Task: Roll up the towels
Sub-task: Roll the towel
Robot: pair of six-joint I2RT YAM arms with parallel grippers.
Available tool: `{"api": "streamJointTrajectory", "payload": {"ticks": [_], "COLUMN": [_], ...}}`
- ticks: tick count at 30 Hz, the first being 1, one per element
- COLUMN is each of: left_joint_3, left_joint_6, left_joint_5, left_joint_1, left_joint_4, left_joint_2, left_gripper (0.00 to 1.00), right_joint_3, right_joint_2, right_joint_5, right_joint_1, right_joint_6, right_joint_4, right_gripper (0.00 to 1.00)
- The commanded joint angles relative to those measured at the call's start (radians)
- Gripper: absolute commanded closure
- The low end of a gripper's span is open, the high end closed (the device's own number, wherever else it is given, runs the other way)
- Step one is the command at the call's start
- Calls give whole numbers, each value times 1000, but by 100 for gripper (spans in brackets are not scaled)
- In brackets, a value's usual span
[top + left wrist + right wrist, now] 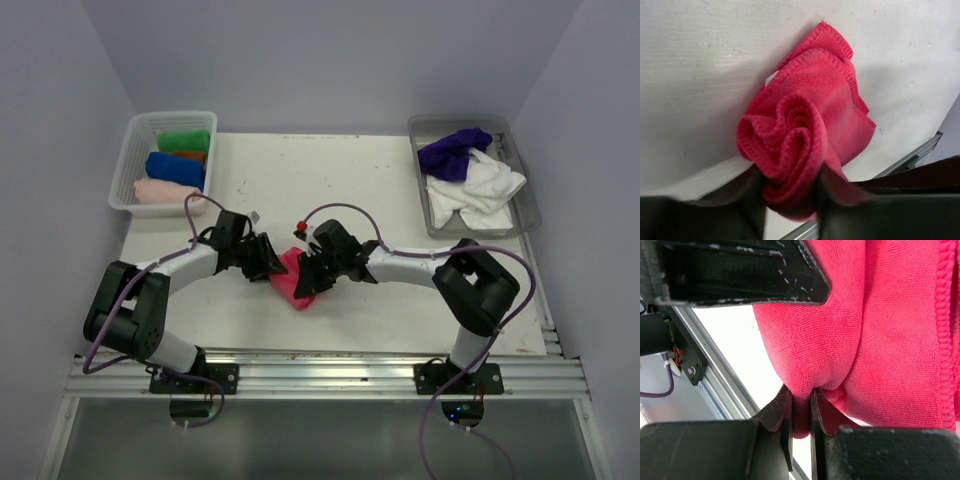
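Your left jaws clamp the coiled end of the pink towel [290, 282], likely so the roll cannot spring open; your right jaws pinch a fold to steady it, near-centre on the counter [330, 185]. Far left, a basket [127, 165] holds finished rolls [175, 168]; far right, a purple towel [452, 152] and a white towel [480, 190] wait in a tray [522, 205].

White plastic lattice basket [170, 116] at the white desk's [320, 180] far-left corner; grey plastic tray [445, 124] at its far-right corner.
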Motion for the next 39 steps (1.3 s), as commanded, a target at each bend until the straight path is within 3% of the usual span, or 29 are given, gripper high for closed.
{"api": "streamJointTrajectory", "payload": {"ticks": [1,3,4,6,7,10,14,16,21,32,35,38,39], "left_joint_3": [-28,-22,-20,-13,-10,4,23,24,33,56,58,64,69], "left_joint_6": [21,24,26,39,46,69,84,83,83,70,69,72,78], "left_joint_5": [-19,-13,-9,-9,-12,-29,-32,-32,-20,-28,-25,-28,-29], "left_joint_1": [4,4,4,4,4,4,4,4,4,4,4,4,4], "left_joint_4": [29,14,-6,-31,-55,-107,-140,-144,-151,-189,-192,-204,-207], "left_joint_2": [28,31,31,25,14,-3,-14,-21,-29,-41,-44,-52,-57], "left_gripper": [73,94,100,100,100,100,100,100,100,100,100,99,96], "right_joint_3": [19,25,39,48,50,82,165,232,369,363,314,305,300], "right_joint_2": [-16,-29,-33,-71,-91,-168,-188,-153,-34,161,181,186,178], "right_joint_5": [19,46,83,130,166,340,663,755,982,1118,1161,1149,1113], "right_joint_1": [1,1,1,12,20,63,202,250,383,477,481,480,477], "right_joint_6": [-24,-39,-46,-62,-68,-76,-122,-142,-227,-353,-358,-341,-337], "right_joint_4": [-80,-117,-158,-198,-228,-294,-429,-485,-555,-418,-339,-328,-325], "right_gripper": [95,86,79,72,62,47,39,35,34,36,46,65,77]}}
